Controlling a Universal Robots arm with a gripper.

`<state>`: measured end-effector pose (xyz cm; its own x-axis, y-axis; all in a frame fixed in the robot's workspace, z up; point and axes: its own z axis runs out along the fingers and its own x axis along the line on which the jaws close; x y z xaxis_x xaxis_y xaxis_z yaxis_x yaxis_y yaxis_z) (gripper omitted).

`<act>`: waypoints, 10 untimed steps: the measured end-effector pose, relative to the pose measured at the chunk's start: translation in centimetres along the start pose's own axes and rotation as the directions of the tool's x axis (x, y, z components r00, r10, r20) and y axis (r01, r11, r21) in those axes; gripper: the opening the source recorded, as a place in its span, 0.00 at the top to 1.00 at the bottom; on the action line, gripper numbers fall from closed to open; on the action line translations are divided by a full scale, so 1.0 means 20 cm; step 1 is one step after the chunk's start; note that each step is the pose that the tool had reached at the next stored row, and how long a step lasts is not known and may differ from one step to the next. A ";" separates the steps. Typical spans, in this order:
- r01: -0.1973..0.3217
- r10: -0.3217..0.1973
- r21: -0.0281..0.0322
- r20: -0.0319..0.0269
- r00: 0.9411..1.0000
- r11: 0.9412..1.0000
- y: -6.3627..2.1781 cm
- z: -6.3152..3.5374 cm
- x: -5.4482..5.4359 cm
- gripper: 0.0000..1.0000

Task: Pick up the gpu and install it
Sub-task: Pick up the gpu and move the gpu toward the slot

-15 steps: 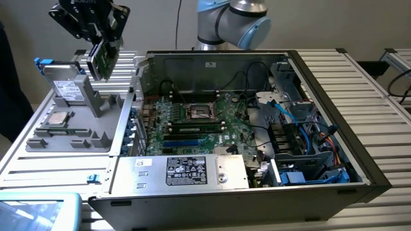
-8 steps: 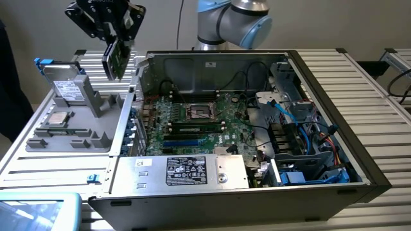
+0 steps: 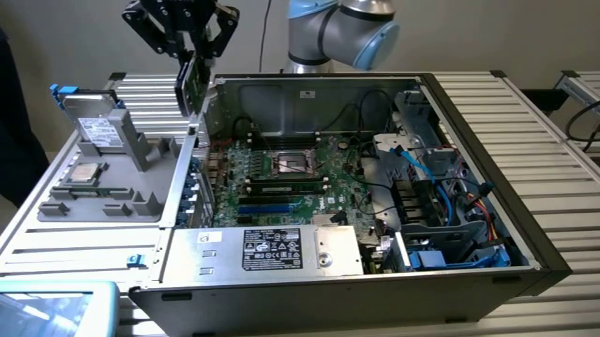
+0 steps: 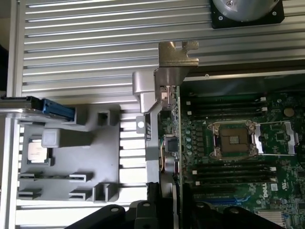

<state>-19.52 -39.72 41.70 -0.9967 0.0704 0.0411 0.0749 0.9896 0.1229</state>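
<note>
Fingers (image 3: 218, 35) of the gripper (image 3: 192, 60) clamp the gpu (image 3: 187, 88) by its top edge, hanging it upright over the exterior view's left wall of the open computer case (image 3: 300, 105). The card looks light, stiff and fragile, so its bare edges seem the safest hold. The case holds the motherboard (image 3: 281, 175) and cables. The grey tray (image 3: 103, 191) beside it holds a drive (image 3: 94, 121) and a processor (image 3: 86, 172).
</note>
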 end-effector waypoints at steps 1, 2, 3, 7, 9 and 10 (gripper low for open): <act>0.000 0.000 0.000 -0.001 1.000 1.000 0.000 -0.003 -0.02 0.71; 0.000 0.000 0.000 -0.001 1.000 1.000 0.000 -0.005 -0.04 0.71; 0.000 0.000 0.000 -0.002 1.000 1.000 -0.001 -0.007 -0.07 0.71; 0.000 0.000 0.000 -0.003 1.000 1.000 0.001 -0.012 -0.16 0.71; -0.001 0.001 0.000 -0.003 1.000 1.000 0.001 -0.014 -0.20 0.71; 0.000 0.000 0.000 -0.003 1.000 1.000 0.002 -0.015 -0.23 0.71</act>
<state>-15.00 -40.04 41.81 -0.9965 0.0704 0.0441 0.0754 0.9896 0.1227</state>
